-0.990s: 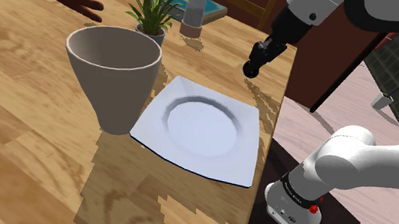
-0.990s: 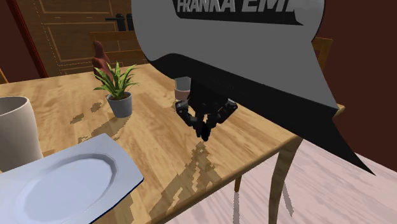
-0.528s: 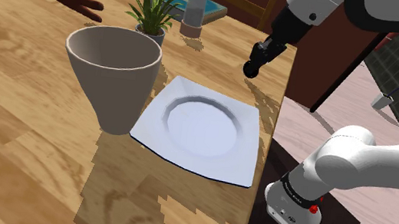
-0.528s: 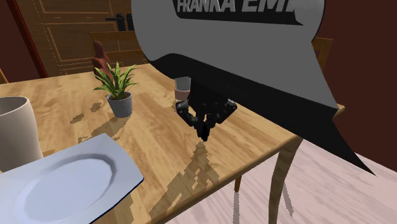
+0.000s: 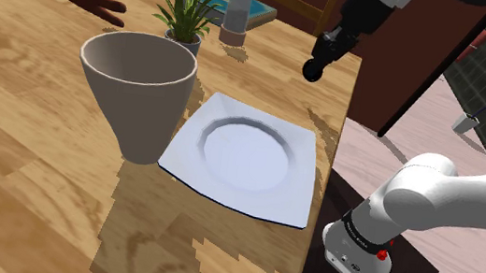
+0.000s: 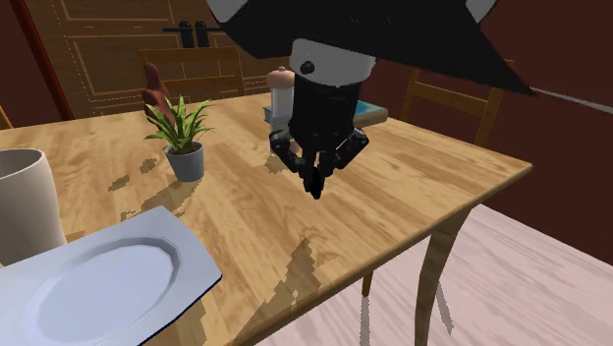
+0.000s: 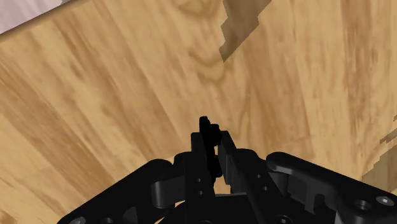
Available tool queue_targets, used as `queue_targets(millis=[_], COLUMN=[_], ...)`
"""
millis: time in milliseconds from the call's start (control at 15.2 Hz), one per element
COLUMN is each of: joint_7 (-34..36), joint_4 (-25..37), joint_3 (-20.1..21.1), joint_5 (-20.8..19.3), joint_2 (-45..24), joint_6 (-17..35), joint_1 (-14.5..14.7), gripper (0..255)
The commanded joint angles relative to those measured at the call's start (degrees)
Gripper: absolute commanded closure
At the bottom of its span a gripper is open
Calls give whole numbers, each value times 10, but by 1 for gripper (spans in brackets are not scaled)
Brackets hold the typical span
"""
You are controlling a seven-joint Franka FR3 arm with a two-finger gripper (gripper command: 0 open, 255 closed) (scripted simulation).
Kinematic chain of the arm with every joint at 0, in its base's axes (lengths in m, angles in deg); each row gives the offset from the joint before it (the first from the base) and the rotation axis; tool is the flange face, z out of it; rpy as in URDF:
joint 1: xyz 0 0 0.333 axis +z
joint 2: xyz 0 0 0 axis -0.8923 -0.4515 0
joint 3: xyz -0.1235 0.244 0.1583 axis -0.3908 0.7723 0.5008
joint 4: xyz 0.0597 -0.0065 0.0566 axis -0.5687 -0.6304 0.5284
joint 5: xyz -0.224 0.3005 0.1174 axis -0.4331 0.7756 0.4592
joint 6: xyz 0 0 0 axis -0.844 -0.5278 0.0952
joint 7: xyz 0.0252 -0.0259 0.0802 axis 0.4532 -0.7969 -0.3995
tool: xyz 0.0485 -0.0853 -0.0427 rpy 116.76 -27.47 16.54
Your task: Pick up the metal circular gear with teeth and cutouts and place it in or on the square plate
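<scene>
We're hovering the end effector [image 6: 314, 189] over bare tabletop [image 6: 413, 187], fingers pressed together, well apart from the square plate [image 5: 302, 166]. We're not managing to place the gear. In the wrist view a thin dark sliver is poking past the fingertips [image 7: 203, 130]: maybe the gear on edge, maybe just finger, can't tell. Our judgement: if it's pinched, we're wanting a firm grip, a slow carry twd the plate's well w/ wrist level, releasing only once over it. If not, we're needing to search first. The big cup [image 5: 139, 81] is hiding tabletop behind it, & the arm's link [image 6: 354, 29] is covering the far side in the second ext. view.
</scene>
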State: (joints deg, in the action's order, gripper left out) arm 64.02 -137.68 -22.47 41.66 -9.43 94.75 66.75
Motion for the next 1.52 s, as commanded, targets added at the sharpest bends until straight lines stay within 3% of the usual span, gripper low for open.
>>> queue_targets(millis=[0,660,1452], joint_7=[1,4,168], joint_4=[19,111,186], joint_3=[-2,-9,146], joint_5=[-2,-12,55], joint_2=[-4,-36,-55], joint_6=[-15,-75,-99], joint_1=[-1,-8,7], gripper=[255,255,255])
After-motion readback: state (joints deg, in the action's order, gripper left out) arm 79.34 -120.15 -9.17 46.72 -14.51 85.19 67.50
